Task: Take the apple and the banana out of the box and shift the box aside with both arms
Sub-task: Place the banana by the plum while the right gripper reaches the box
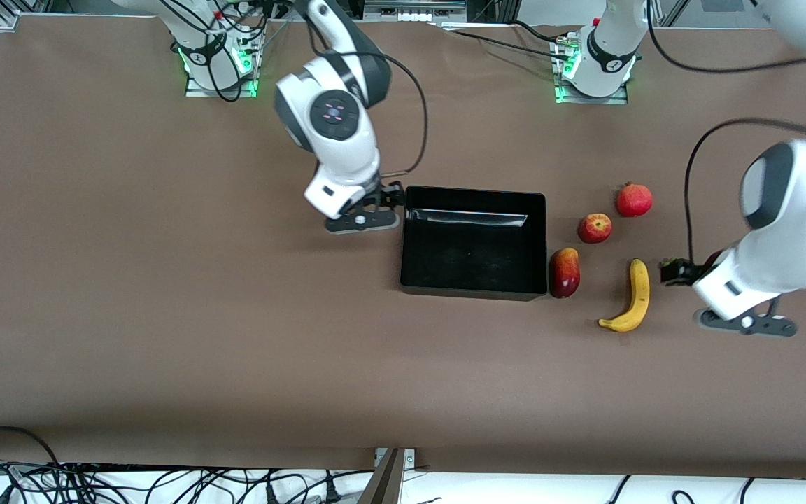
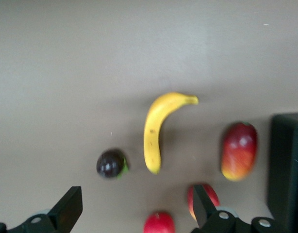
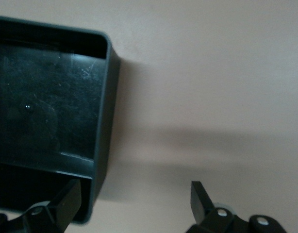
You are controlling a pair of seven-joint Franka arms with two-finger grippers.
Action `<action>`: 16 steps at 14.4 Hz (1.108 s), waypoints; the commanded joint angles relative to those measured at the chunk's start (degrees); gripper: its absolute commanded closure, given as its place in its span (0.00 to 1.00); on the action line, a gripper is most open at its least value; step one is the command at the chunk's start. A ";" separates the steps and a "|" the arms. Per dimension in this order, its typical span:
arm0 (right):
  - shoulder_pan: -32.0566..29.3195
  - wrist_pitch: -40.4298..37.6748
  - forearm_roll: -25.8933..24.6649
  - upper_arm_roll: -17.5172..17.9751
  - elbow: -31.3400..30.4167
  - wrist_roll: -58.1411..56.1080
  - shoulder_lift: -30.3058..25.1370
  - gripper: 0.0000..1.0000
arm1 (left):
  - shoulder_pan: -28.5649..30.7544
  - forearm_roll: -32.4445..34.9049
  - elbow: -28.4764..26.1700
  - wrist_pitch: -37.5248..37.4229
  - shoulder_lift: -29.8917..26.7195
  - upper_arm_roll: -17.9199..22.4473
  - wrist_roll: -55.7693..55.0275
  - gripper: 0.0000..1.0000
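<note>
The black box (image 1: 473,241) lies mid-table. My right gripper (image 1: 393,197) is open, high up at the box's corner toward the right arm's base. In the right wrist view its jaws (image 3: 134,199) show on either side of the box wall (image 3: 101,121) near that corner, not closed on it. The banana (image 1: 632,297) and the small red apple (image 1: 595,227) lie beside the box toward the left arm's end. My left gripper (image 1: 676,273) is open and empty in the air beside the banana. The left wrist view shows the banana (image 2: 156,128) past its jaws (image 2: 135,208), and the apple (image 2: 190,200) partly hidden by one finger.
A red-and-yellow mango-like fruit (image 1: 564,273) lies against the box's wall. A round red fruit (image 1: 634,199) lies farther from the front camera than the apple. A dark purple fruit with a green leaf (image 2: 111,163) lies by the banana, near the left gripper.
</note>
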 commanded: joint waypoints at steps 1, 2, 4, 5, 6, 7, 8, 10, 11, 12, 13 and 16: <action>2.75 5.31 0.66 -0.70 2.87 4.17 5.49 0.00 | 0.56 -4.14 4.38 -6.72 -1.86 -0.11 0.91 0.00; 3.45 6.03 0.66 -0.70 4.02 5.57 7.33 0.00 | 0.73 -4.67 5.44 -8.47 -2.66 -0.19 0.91 0.00; 4.86 7.69 0.57 -0.70 5.43 7.08 10.24 0.00 | -0.05 -9.13 5.19 -12.34 -6.85 1.38 0.39 0.00; 4.95 9.01 0.57 -0.70 5.52 7.26 11.04 0.00 | -1.71 -9.85 2.92 -12.36 -9.67 3.21 0.12 0.00; 4.95 10.07 0.57 -0.70 5.52 7.17 11.57 0.00 | -5.47 -10.03 0.37 -12.01 -11.96 7.67 -0.05 0.00; 4.95 10.25 0.57 -0.70 5.52 7.17 11.83 0.00 | -9.16 -10.99 -1.74 -10.53 -13.98 12.85 0.20 0.00; 4.95 10.25 0.57 -0.70 5.52 7.08 11.92 0.00 | -11.28 -13.18 -5.50 -6.95 -16.26 16.03 0.47 0.00; 4.95 10.25 0.40 -0.79 5.52 6.64 11.92 0.12 | -11.74 -14.69 -15.95 2.62 -23.02 17.03 -0.05 0.00; 4.95 10.25 0.14 -0.79 5.44 6.38 12.01 0.24 | -11.74 -14.61 -19.13 5.19 -25.84 17.03 0.03 0.00; 4.87 10.25 0.13 -0.79 5.44 6.38 12.36 0.38 | -11.74 -14.60 -20.29 5.31 -27.08 17.03 0.12 0.00; 4.86 10.25 0.13 -0.79 5.44 6.55 12.80 0.51 | -11.74 -14.43 -20.31 4.52 -27.18 16.86 0.73 0.00; 4.78 10.25 -0.04 -0.88 5.44 6.20 13.15 0.92 | -11.66 -14.08 -18.90 3.02 -26.04 16.51 0.21 0.00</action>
